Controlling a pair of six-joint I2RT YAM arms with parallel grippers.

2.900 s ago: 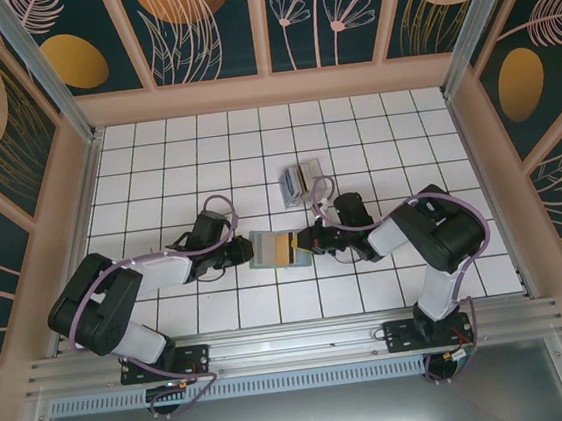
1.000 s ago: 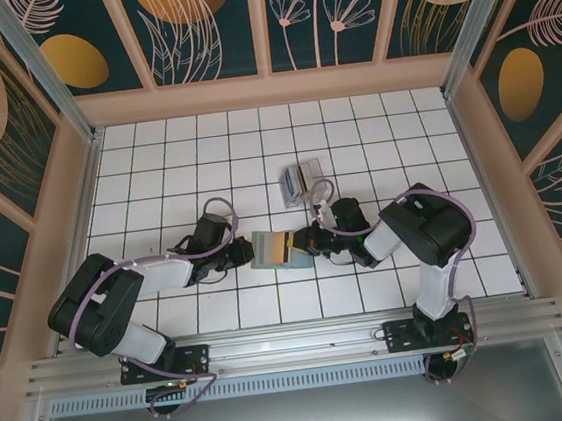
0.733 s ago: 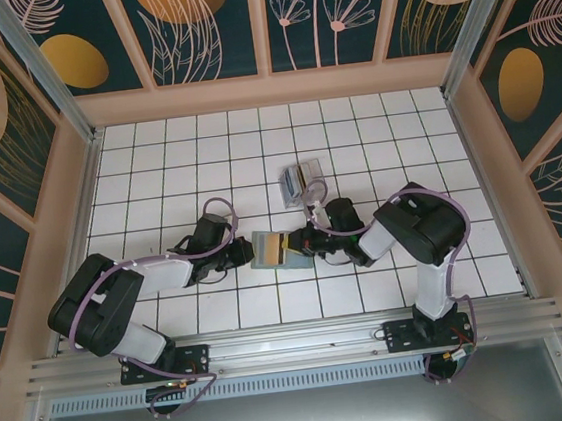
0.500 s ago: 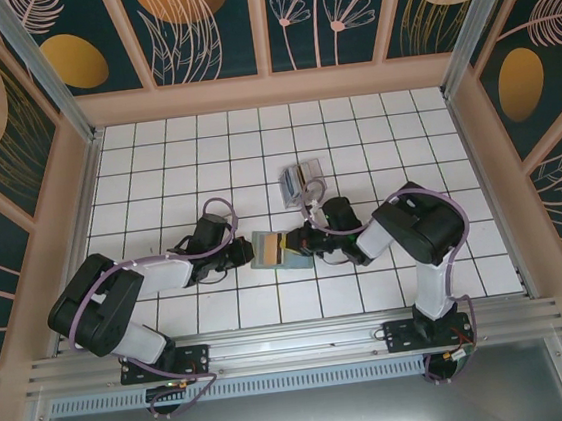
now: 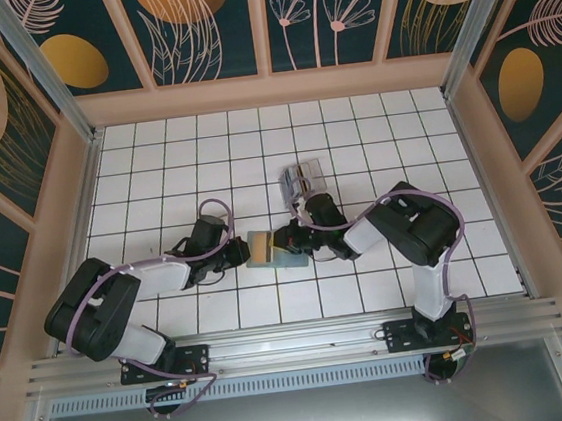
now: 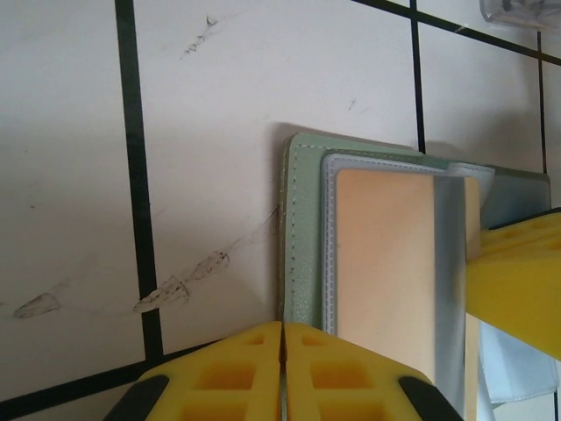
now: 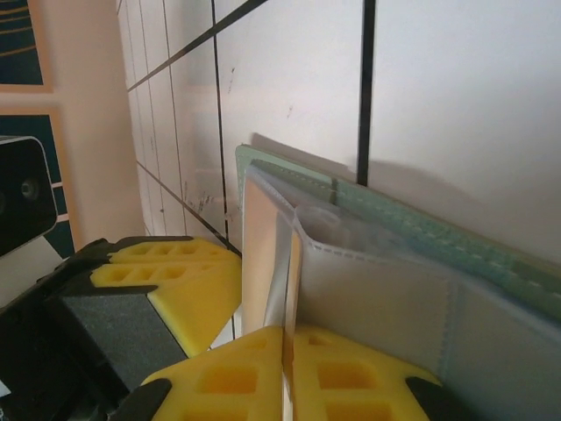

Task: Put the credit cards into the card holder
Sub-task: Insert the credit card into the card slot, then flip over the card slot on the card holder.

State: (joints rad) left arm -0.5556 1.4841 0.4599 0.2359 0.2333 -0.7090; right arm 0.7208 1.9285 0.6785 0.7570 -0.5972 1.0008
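Observation:
The grey-green card holder [image 5: 268, 249] lies open on the tiles between both arms, its clear sleeves raised. My left gripper [image 5: 237, 254] is shut on the holder's left cover edge [image 6: 302, 228], yellow fingertips pressed together [image 6: 282, 338]. A tan credit card [image 6: 386, 254] shows inside a clear sleeve. My right gripper [image 5: 286, 239] comes in from the right, its jaws [image 7: 287, 338] shut on a thin tan card [image 7: 294, 281] held on edge, the card's far end inside a sleeve of the holder [image 7: 421, 232]. The left fingers [image 7: 175, 281] sit just beyond.
A small clear plastic box [image 5: 301, 178] stands about one tile behind the holder, and its corner shows at the top right of the left wrist view [image 6: 521, 9]. White tiled floor surrounds the holder; wooden walls [image 5: 70, 213] close in the sides.
The right arm has pushed leftward, carrying its card further into the holder. The holder has slid slightly left against the left gripper, which stays put.

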